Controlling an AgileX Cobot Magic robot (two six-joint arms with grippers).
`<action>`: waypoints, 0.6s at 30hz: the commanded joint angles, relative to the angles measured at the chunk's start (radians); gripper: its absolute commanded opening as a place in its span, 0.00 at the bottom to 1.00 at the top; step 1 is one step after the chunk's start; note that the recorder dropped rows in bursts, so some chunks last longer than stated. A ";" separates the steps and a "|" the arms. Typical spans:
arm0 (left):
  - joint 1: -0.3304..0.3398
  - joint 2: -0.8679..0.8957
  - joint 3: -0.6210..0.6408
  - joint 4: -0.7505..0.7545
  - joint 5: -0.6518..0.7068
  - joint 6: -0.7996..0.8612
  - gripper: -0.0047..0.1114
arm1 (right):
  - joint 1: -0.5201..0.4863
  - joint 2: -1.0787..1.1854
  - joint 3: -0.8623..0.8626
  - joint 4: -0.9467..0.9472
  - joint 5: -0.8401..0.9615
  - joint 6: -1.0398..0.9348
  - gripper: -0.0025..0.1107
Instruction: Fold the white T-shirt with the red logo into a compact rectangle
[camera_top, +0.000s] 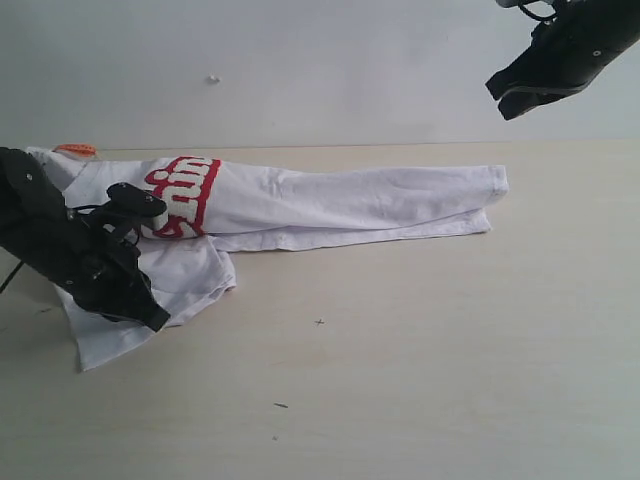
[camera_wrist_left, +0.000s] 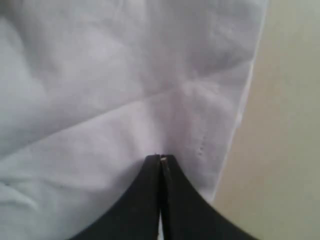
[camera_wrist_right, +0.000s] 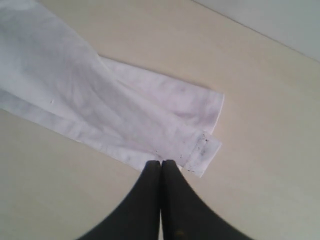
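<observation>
Your grippers: both sets of jaws pressed together.
Your left gripper (camera_wrist_left: 160, 159) sits low on the white T-shirt (camera_top: 330, 200) at its left end; your right gripper (camera_wrist_right: 161, 162) hangs above its other end. It stretches along the far edge, red logo (camera_top: 185, 195) leftward.

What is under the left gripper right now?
The white T-shirt lies under the left gripper, near the shirt's edge, with the table beside it. The arm covers part of the red logo and the cloth below, so folds there cannot be seen.
</observation>
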 joint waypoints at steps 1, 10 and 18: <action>-0.006 0.010 0.020 0.218 0.299 -0.160 0.04 | -0.005 -0.011 -0.004 0.016 0.001 -0.002 0.02; -0.006 -0.090 0.068 0.232 0.650 -0.181 0.04 | -0.005 -0.011 -0.004 0.103 0.038 -0.023 0.02; -0.006 -0.196 0.088 0.253 0.588 -0.206 0.04 | -0.005 -0.011 -0.004 0.171 0.073 -0.059 0.02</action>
